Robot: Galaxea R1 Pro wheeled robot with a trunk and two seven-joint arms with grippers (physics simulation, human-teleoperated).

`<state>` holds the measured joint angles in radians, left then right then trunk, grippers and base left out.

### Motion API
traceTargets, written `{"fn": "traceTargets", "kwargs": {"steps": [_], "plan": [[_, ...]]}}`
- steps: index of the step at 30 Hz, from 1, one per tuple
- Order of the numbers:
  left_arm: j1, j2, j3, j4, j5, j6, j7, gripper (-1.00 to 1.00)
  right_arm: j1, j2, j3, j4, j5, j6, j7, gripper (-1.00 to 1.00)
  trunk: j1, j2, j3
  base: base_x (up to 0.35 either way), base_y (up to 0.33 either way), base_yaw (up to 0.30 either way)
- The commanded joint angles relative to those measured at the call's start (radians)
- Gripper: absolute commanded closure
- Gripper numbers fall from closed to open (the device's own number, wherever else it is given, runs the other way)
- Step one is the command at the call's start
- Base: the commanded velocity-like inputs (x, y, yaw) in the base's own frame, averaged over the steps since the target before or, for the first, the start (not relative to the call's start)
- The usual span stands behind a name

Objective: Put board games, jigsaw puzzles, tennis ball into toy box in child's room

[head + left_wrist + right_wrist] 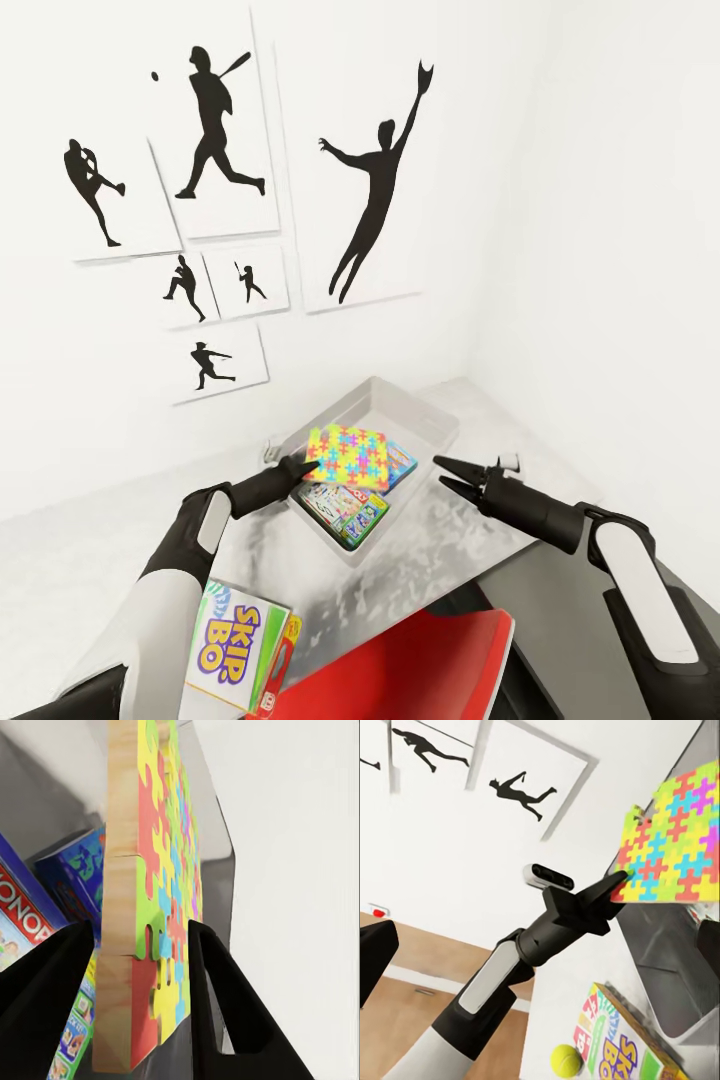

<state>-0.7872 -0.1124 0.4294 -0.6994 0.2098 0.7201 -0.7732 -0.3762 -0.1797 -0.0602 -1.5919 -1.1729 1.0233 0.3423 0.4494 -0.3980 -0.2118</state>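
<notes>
My left gripper (306, 464) is shut on a corner of a jigsaw puzzle (350, 455), a thin multicoloured slab held tilted just above the toy box (400, 392) on the table (470, 520). In the left wrist view the slab (154, 870) stands on edge between both fingers (225, 997). Inside the box lie the Monopoly carton (345, 512) and a blue board game (405, 462). The Skip-Bo carton (240, 655) stands by my left forearm, with the tennis ball (565, 1060) beside it. My right gripper (442, 472) hangs open and empty just right of the box. The bed is out of view.
The table sits in the room's corner, with white walls and black baseball silhouette prints (370, 190) close behind the box. A red chair (430, 665) is directly below me at the table's near edge. Wood floor (412, 1005) shows beyond the table's end.
</notes>
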Motion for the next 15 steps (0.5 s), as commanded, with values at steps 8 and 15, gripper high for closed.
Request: {"fn": "traceTargets", "kwargs": {"steps": [8,15], "plan": [[-0.001,-0.001,0.007,0.000,0.000,0.004,-0.023,-1.00,-0.001,0.000,-0.001,0.000,0.019,0.004,0.010,-1.00,0.001,-0.002,-0.002,0.000,0.000,0.000],[-0.001,0.000,0.009,0.000,0.000,0.004,-0.024,-1.00,-0.001,0.000,-0.001,0.000,0.019,0.004,0.010,-1.00,0.001,-0.002,-0.002,0.000,0.000,0.000]]}}
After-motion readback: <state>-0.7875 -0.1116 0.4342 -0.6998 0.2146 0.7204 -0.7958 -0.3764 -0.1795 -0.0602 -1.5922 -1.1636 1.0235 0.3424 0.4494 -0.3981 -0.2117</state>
